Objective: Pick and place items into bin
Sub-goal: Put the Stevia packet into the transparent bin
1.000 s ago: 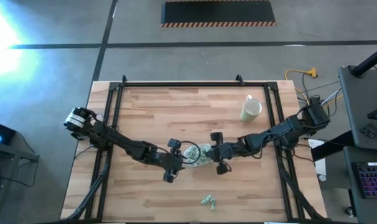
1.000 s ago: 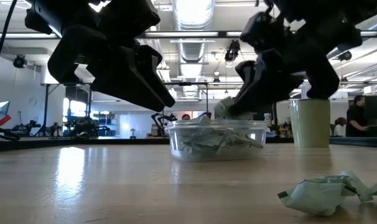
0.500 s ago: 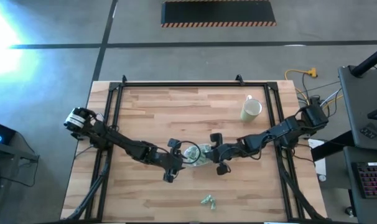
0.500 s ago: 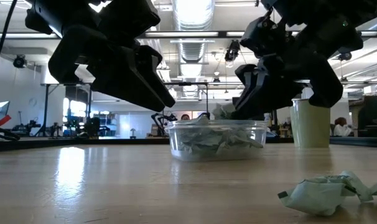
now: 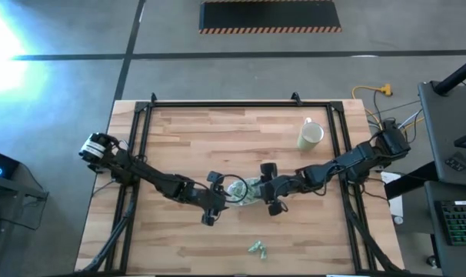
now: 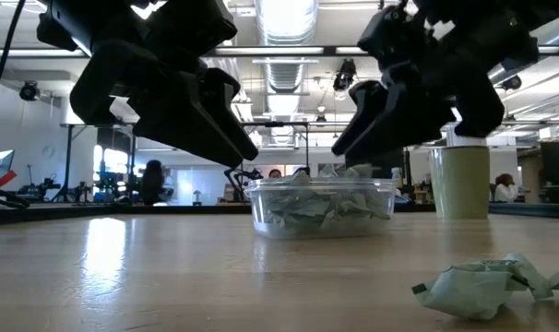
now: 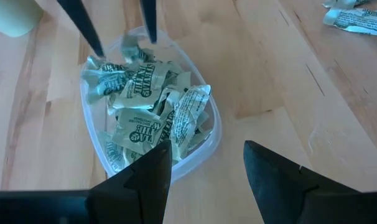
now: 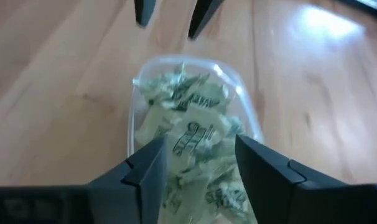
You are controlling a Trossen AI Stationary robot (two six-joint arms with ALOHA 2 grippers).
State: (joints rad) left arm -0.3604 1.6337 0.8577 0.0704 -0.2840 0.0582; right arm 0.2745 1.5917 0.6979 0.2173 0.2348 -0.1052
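Note:
The bin [image 5: 245,190], a clear shallow oval tub, stands at the table's middle and holds several pale-green wrapped items [image 7: 145,106]. My right gripper [image 8: 200,146] hangs open just above the bin's right end, nothing between its fingers. My left gripper [image 7: 207,168] hovers open over the bin's left, near side, also with nothing in it. In the low view both grippers stay above the bin's rim [image 6: 321,183]. More items [image 5: 256,248] lie loose on the wood near the table's front edge.
A cream mug [image 5: 310,136] stands at the far right of the table. A black frame [image 5: 141,123] runs along the table's far, left and right sides. Bare wood lies between the bin and the loose items [image 6: 482,281].
My right gripper has opened above the bin. The pale item it held over the bin's right end has dropped onto the pile inside. Both arms have kept their places.

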